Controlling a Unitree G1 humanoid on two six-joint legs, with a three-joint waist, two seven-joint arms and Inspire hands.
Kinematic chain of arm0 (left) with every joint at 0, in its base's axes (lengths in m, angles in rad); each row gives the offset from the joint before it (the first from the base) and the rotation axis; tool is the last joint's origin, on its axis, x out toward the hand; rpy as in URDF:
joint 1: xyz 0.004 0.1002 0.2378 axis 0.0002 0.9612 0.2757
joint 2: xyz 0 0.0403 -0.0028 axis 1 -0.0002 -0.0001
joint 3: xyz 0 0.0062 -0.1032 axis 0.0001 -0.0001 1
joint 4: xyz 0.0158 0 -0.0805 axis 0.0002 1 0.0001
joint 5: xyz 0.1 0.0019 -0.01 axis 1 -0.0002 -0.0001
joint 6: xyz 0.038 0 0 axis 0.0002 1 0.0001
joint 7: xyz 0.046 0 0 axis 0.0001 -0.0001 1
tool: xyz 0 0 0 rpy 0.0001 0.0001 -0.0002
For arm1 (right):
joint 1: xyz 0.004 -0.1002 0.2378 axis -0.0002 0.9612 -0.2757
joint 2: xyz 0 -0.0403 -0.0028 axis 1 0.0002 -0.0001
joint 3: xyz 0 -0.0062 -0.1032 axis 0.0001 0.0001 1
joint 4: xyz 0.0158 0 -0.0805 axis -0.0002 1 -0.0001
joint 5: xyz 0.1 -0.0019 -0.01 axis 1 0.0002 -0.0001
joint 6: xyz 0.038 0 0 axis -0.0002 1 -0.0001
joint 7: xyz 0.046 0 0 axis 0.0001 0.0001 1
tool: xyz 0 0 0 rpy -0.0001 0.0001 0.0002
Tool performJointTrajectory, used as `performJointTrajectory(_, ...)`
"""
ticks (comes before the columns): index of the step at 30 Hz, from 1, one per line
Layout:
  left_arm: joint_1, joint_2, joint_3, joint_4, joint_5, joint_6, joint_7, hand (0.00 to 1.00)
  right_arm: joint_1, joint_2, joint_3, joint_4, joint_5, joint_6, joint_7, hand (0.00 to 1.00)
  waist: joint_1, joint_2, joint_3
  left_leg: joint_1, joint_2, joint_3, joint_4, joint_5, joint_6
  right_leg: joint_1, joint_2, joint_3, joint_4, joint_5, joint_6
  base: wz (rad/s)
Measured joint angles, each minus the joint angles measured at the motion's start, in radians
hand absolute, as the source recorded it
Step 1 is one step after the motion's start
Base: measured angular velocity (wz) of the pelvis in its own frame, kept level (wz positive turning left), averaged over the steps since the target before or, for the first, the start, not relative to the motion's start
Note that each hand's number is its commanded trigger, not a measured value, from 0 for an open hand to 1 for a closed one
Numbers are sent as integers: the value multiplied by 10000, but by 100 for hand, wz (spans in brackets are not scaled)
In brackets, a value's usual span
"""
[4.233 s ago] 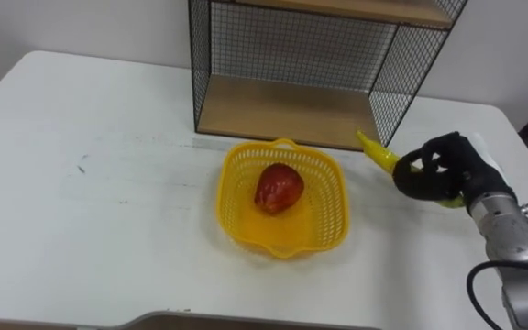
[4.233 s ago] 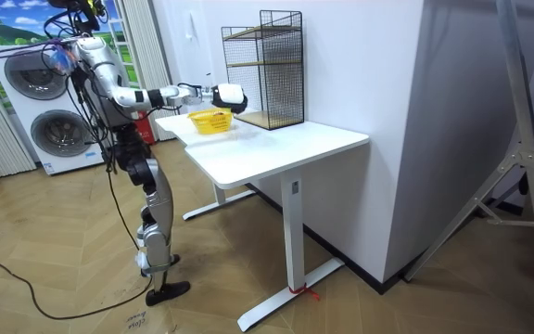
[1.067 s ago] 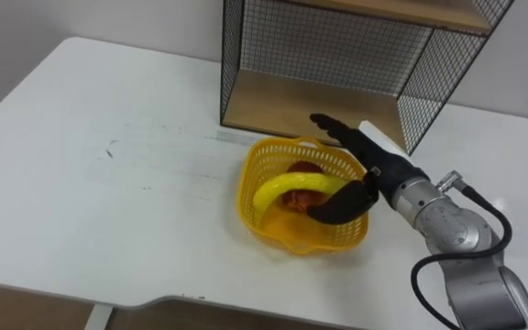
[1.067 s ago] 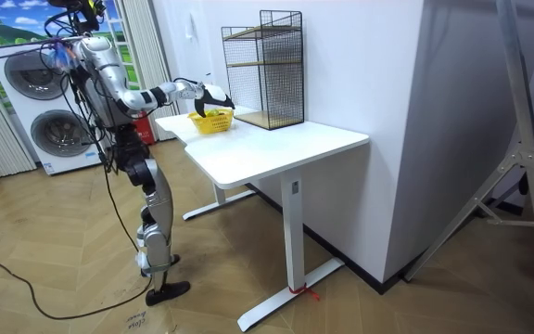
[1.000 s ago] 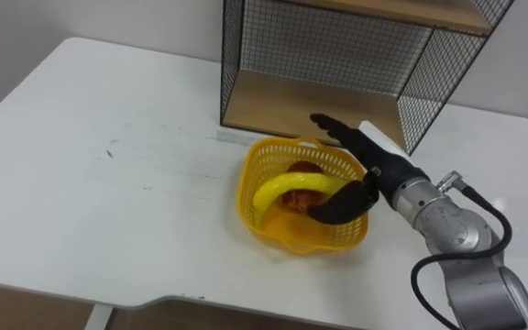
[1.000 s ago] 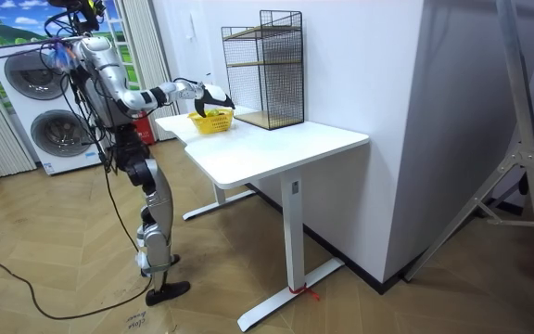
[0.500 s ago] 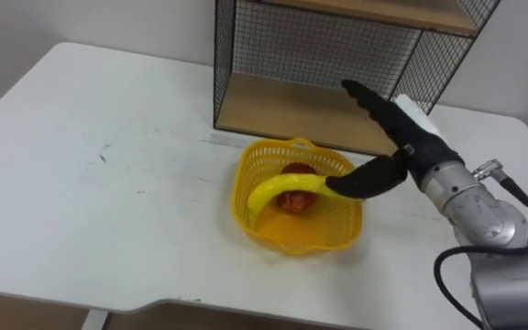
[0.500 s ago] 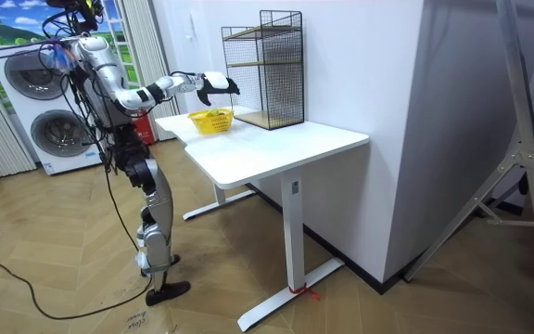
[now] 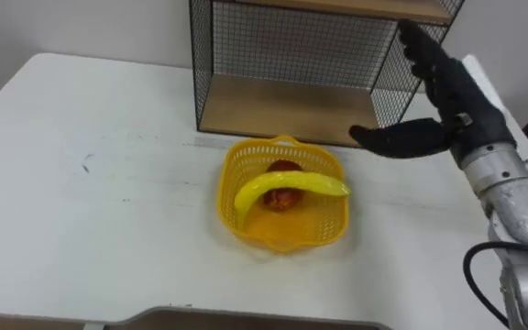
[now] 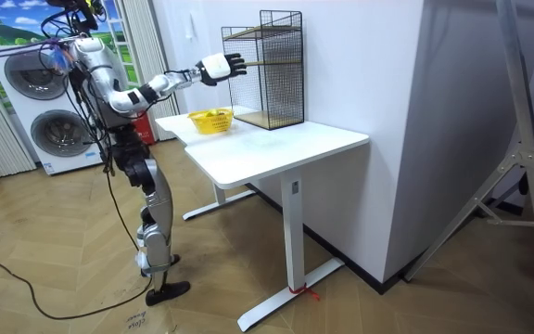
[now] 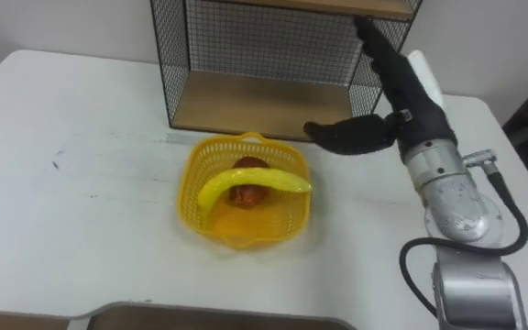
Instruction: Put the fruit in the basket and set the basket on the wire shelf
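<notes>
Fingers (image 9: 426,57) of the right hand (image 9: 461,110) are straight and released, held up near the black wire shelf (image 9: 287,50). Yellow perforated plastic basket (image 9: 229,183) on the white desk (image 9: 99,192) holds yellow banana (image 9: 291,186) and red fruit (image 9: 284,200). Likely light, flexible: grip the rim.

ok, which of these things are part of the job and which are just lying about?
Job: banana, red fruit under it, yellow basket holding both, wire shelf, right hand, open.
Just about: white table, washing machines.
</notes>
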Motion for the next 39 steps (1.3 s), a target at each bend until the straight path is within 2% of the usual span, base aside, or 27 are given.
performJointTrajectory(4, 176, 13, 811, 14, -1277, -99, 590, 0, 301, 1, -571, 105, 432, -55, -917, 0, -199, 88, 15, 39, -13, -13, 29, -1, 1, 46, -12, -9, -4, 2, 0, 1)
performJointTrajectory(9, 245, 76, 1867, -129, -2701, -219, 1508, 0, 702, -12, -1134, 497, 975, -129, -2198, 0, -189, 371, -10, 22, -10, -28, 23, -2, 2, 51, -7, 6, -7, 6, 3, 0)
performJointTrajectory(10, 259, 72, 2127, -377, -2965, -185, 1763, 0, 799, -14, -1278, 629, 1156, -131, -2472, 0, -251, 457, -7, 14, -11, -36, 24, -1, 1, 35, -10, 6, -6, 6, 2, 0)
performJointTrajectory(12, 323, 55, 2882, -1109, -3028, -170, 2180, 0, 1131, -17, -1573, 721, 1179, -131, -2928, 0, -132, 538, -16, 12, -5, -24, 20, 1, -1, 26, -7, -2, -5, 6, 1, 0)
performJointTrajectory(14, 377, 102, 3669, -2068, -3195, -187, 2988, 0, 1451, -28, -1756, 733, 1198, -129, -3398, 0, -99, 641, -34, 11, -1, -22, 15, 2, -4, 27, -8, -20, 1, 6, 1, 0)
performJointTrajectory(16, 402, 152, 3875, -2936, -3505, -192, 3676, 0, 1590, -27, -1755, 733, 1196, -128, -3774, 0, -144, 731, -29, -8, -15, -43, 15, 6, 2, 7, -20, -16, -3, 6, 1, 0)
performJointTrajectory(18, 405, 164, 4008, -3901, -3763, -210, 4278, 0, 1761, -28, -1800, 734, 1174, -128, -3995, 0, -136, 836, -58, -9, -31, -75, 10, 9, 8, 2, -29, -6, -7, 5, 2, 0)
performJointTrajectory(22, 352, 276, 4390, -5733, -3794, -517, 5607, 0, 2121, -27, -1873, 822, 1171, -179, -4648, 0, -53, 902, -97, 23, -24, -48, -30, 19, 15, -16, -19, 25, -3, 5, 2, -2)
performJointTrajectory(24, 267, 275, 4403, -6717, -3603, -547, 6136, 0, 2370, -25, -2009, 823, 1122, -185, -4830, 0, 56, 888, -104, 28, -24, -51, 6, 19, 15, -20, -16, 24, -2, 5, 2, 0)
performJointTrajectory(26, 296, 273, 4419, -8282, -3608, -589, 6838, 0, 2621, -23, -2118, 822, 1125, -186, -5026, 0, 189, 845, -95, 21, -25, -52, -22, 18, 15, -64, -17, 23, 5, 5, 2, 0)
performJointTrajectory(27, 317, 272, 4418, -8666, -3607, -589, 7018, 0, 2626, -13, -2118, 823, 1125, -185, -5038, 0, 194, 839, -90, 19, -25, -56, -39, 18, 15, -60, -18, 19, 5, 5, 2, 0)
performJointTrajectory(29, 284, 273, 4418, -10182, -3545, -601, 7542, 0, 2610, -1, -2115, 822, 1031, -185, -5072, 0, 204, 805, -80, 4, -28, -71, -76, 18, 15, -59, -19, 10, 6, 5, 2, 0)
performJointTrajectory(30, 263, 273, 4417, -10489, -3348, -604, 7616, 0, 2610, -1, -2116, 823, 890, -185, -5075, 0, 218, 798, -76, 0, -28, -74, -73, 18, 15, -61, -20, 8, 5, 5, 2, 0)
performJointTrajectory(32, 89, 274, 4426, -11558, -2293, -619, 7931, 0, 2610, 7, -2147, 823, 735, -186, -5112, 0, 248, 766, -48, 16, -30, -92, -76, 18, 15, -37, -18, -1, -8, 5, 2, 0)
performJointTrajectory(35, -48, 274, 4276, -12990, -1809, -789, 8178, 0, 2589, 9, -2137, 818, 761, -320, -5088, 0, 306, 721, -2, -11, -36, -93, -68, 18, 15, -55, -22, -24, -16, 5, 3, 0)
performJointTrajectory(39, -189, 291, 4102, -13690, -1644, -1105, 8193, 0, 2581, -2, -2131, 818, 953, -522, -4972, 0, 146, 756, 20, -36, -57, -168, -54, 18, 16, -47, -35, -90, -39, 3, 5, 6)
